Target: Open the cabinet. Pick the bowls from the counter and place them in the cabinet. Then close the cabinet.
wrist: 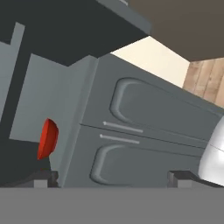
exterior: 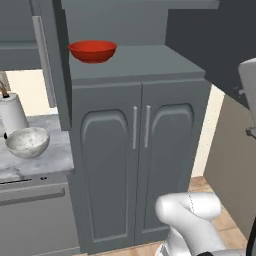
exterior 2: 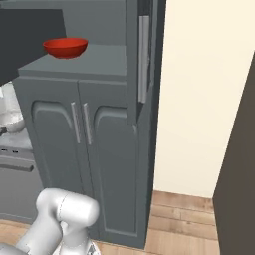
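The cabinet [exterior: 145, 62] stands open, both upper doors swung wide, with the left door's bar handle [exterior: 42, 55] and the right door's bar handle [exterior 2: 143, 60] seen edge-on. A glossy red bowl [exterior: 92, 51] [exterior 2: 65, 47] [wrist: 47, 139] rests upright on the grey shelf, near its left side. The marbled bowl [exterior: 27, 141] sits on the white marble counter [exterior: 50, 160], left of the cabinet. In the rolled hand view my gripper [wrist: 113, 178] is open, its two tips far apart with nothing between them. It hangs well back from the cabinet front.
A white paper-towel roll [exterior: 12, 112] stands behind the marbled bowl. Arched lower doors [exterior: 140, 160] are shut below the shelf. A grey dishwasher sits under the counter. Wooden floor [exterior 2: 184, 219] and a brown wall [exterior 2: 239, 174] lie to the right.
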Motion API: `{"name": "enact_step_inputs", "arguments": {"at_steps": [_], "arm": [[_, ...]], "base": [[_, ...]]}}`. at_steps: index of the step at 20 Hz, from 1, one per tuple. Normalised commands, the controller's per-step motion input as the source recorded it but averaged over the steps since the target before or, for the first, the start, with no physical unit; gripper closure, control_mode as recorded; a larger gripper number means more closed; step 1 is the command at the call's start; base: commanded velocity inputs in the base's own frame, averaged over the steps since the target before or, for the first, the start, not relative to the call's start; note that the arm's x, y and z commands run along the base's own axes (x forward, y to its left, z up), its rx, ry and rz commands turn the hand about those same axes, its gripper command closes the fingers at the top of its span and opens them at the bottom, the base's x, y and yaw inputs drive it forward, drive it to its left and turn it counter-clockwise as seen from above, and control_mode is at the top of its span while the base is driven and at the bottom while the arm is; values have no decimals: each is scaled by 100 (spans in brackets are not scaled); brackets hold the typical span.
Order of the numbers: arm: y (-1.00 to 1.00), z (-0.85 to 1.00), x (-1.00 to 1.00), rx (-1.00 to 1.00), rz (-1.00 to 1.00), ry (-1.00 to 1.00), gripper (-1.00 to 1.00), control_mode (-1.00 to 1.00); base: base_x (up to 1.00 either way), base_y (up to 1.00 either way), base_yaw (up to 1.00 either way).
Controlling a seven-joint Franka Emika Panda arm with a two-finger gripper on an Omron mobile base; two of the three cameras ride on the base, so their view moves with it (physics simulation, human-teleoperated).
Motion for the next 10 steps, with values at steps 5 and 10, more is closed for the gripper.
{"name": "enact_step_inputs", "arguments": {"at_steps": [5,10], "arm": [[0,0,0,0,0,0,-100,100],[0,0,0,0,0,0,-100,100]], "base": [[-96,47,0],[-57,99,0]]}}
